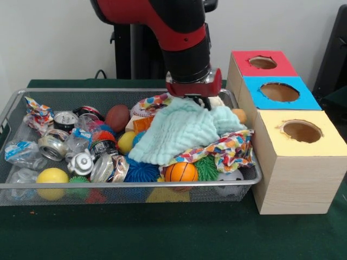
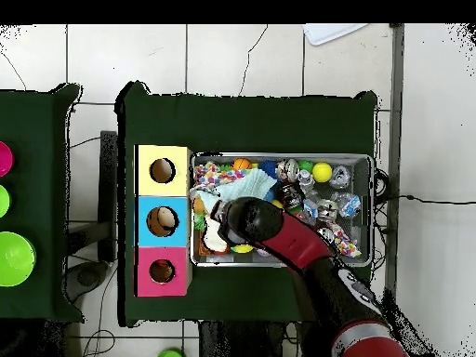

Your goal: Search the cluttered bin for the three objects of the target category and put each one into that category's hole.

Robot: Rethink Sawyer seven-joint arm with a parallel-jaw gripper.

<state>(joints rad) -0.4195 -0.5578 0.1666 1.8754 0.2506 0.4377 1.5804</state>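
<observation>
I had the arm down over the bin's far right corner. The gripper sat low against the mint cloth, its tips buried in the folds. I had set the jaws to close, but could not tell whether they held anything.

Nearer the camera than the jaws, the mint cloth draped over a patterned cloth. An orange basketball, a green spiky ball and a blue spiky ball lay against the bin's near wall. Across the bin from the jaws, on its left side as the front view shows it, I noted crushed cans, a yellow ball and a brown football.

Of the plush animals I could make out none for certain; only an orange patch showed just beside the jaws, toward the box, too hidden to name.

The wooden box stood touching the bin's end nearest the jaws. Its red hole lay farthest back, beside the gripper; the blue hole and yellow hole came forward from it. From overhead the arm hid the gripper.
</observation>
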